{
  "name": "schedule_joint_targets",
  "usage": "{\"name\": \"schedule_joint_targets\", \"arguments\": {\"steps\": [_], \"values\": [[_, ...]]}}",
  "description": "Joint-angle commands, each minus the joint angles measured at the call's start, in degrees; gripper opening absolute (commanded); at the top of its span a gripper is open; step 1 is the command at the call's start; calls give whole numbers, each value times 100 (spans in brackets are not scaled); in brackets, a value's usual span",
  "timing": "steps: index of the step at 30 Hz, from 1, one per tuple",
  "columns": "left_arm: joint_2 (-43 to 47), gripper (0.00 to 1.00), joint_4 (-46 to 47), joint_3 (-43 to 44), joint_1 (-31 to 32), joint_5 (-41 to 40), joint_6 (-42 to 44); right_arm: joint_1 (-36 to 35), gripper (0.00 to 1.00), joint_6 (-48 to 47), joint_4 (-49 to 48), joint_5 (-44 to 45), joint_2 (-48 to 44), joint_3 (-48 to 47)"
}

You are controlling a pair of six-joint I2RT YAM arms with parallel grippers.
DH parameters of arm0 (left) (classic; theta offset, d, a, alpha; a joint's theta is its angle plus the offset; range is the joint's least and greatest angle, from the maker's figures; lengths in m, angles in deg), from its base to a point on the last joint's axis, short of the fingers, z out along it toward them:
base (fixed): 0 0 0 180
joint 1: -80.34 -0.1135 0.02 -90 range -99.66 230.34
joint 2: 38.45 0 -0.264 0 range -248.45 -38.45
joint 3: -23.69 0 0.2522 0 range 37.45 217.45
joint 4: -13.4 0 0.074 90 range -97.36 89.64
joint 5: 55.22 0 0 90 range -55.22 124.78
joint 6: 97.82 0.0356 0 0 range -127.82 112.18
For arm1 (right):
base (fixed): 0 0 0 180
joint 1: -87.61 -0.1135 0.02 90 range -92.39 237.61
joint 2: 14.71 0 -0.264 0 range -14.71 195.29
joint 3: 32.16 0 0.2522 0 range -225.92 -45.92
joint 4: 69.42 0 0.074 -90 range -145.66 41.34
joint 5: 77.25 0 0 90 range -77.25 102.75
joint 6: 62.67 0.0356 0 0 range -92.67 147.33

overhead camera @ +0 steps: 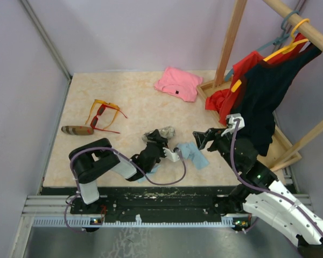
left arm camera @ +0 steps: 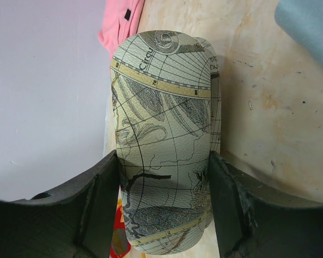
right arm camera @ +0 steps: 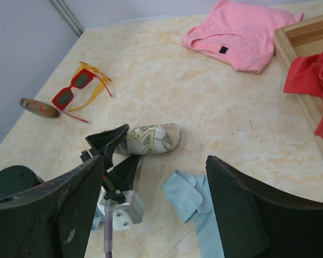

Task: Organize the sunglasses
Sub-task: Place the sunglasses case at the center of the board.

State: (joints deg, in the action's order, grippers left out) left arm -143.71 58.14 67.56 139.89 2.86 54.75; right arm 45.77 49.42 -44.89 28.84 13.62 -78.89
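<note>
The red sunglasses (overhead camera: 99,119) (right arm camera: 70,91) lie on the orange-amber sunglasses (overhead camera: 105,105) (right arm camera: 98,80) at the table's left. Neither gripper touches them. My left gripper (overhead camera: 154,142) (left arm camera: 164,161) is shut on a map-patterned case (overhead camera: 165,131) (left arm camera: 164,107) (right arm camera: 151,138) near the table's middle, with a finger (left arm camera: 99,188) pressed on each long side. My right gripper (overhead camera: 200,138) (right arm camera: 155,161) stands open just right of it, above a light blue cloth (overhead camera: 194,155) (right arm camera: 191,196), with nothing between its fingers.
A brown case (overhead camera: 77,130) (right arm camera: 39,107) lies beside the sunglasses. A pink shirt (overhead camera: 177,83) (right arm camera: 237,35) sits at the back. A wooden rack (overhead camera: 230,40) with red and black clothes (overhead camera: 264,91) fills the right side. The purple wall (overhead camera: 21,80) borders the left.
</note>
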Motion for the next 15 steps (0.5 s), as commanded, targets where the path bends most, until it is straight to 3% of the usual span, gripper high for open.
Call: {"name": "schedule_joint_targets", "arguments": {"steps": [1,9,15], "values": [[-80,25,634,-119,71,-80,-61,10,76,-64,-213,-80,51,-113],[-153,40,683,-182,126,-179,-79,10,76,-74,-224,-70,71,-130],[-50,46,622,-219,178,-203,-285,10,77,-99,-149,-70,101,-177]]}}
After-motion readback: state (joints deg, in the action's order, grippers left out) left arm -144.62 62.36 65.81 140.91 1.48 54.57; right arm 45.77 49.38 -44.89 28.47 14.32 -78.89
